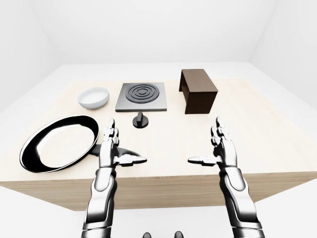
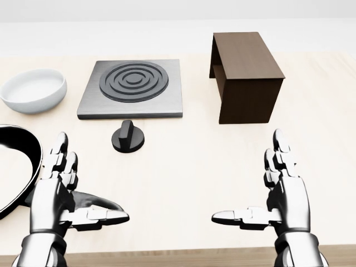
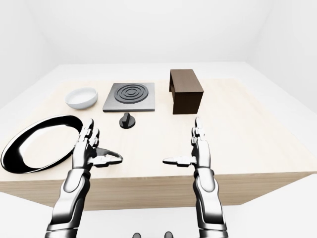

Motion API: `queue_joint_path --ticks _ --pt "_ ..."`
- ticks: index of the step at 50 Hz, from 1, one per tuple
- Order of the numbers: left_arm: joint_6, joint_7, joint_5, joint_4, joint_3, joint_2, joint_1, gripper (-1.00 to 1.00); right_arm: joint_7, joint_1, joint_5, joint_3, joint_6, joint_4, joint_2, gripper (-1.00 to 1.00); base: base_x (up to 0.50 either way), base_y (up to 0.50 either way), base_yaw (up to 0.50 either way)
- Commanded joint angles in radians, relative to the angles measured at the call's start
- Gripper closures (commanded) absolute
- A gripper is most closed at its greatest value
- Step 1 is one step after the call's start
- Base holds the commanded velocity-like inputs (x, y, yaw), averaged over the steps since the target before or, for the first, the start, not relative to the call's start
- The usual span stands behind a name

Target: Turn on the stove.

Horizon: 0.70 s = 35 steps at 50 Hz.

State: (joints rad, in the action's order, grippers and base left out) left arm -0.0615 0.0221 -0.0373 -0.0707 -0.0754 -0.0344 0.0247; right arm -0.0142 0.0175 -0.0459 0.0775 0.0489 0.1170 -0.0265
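Note:
The stove [image 2: 132, 88] is a grey square plate with dark concentric rings, at the top centre of the head view. Its black round knob [image 2: 128, 137] with a raised bar sits on the wooden table just below the plate. My left hand [image 2: 69, 194] is open, fingers up and thumb pointing right, at the lower left, well below and left of the knob. My right hand [image 2: 267, 192] is open at the lower right, thumb pointing left. Both hands are empty and hover over the table's near edge.
A white bowl [image 2: 32, 90] sits left of the stove. A black frying pan [image 1: 59, 143] lies at the left, its handle [image 2: 94, 200] running under my left hand. A dark brown open box [image 2: 245, 75] stands right of the stove. The table [image 2: 194, 167] ends just below my hands.

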Motion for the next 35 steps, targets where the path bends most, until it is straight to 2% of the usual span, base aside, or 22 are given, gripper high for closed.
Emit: queue_joint_path --ticks 1,8,16,19,27,35 --pt "-0.026 -0.018 -0.037 -0.059 -0.057 -0.026 0.037 -1.0 0.011 0.028 -0.048 0.105 0.038 0.156 -0.025 -1.0 0.0 0.0 0.0" --pt "-0.026 -0.02 -0.03 -0.034 -0.05 -0.025 0.036 -1.0 0.019 0.045 -0.085 0.225 0.038 0.261 -0.05 -1.0 0.0 0.0 0.0" --pt "-0.026 -0.023 -0.028 -0.043 -0.049 -0.024 0.034 -1.0 0.048 0.067 -0.177 0.424 0.038 0.409 -0.064 -1.0 0.0 0.0 0.0" --pt "-0.026 -0.023 -0.028 -0.046 -0.048 -0.023 0.031 -1.0 0.059 0.07 -0.196 0.456 0.038 0.44 -0.06 -1.0 0.0 0.0 0.0" --pt "-0.026 -0.024 -0.026 -0.045 -0.046 -0.022 0.03 -1.0 0.068 0.065 -0.189 0.451 0.038 0.43 -0.06 -1.0 0.0 0.0 0.0" --pt "-0.026 -0.024 -0.025 -0.036 -0.045 -0.021 0.03 -1.0 0.061 0.067 -0.185 0.446 0.038 0.426 -0.059 -1.0 0.24 0.0 0.0"
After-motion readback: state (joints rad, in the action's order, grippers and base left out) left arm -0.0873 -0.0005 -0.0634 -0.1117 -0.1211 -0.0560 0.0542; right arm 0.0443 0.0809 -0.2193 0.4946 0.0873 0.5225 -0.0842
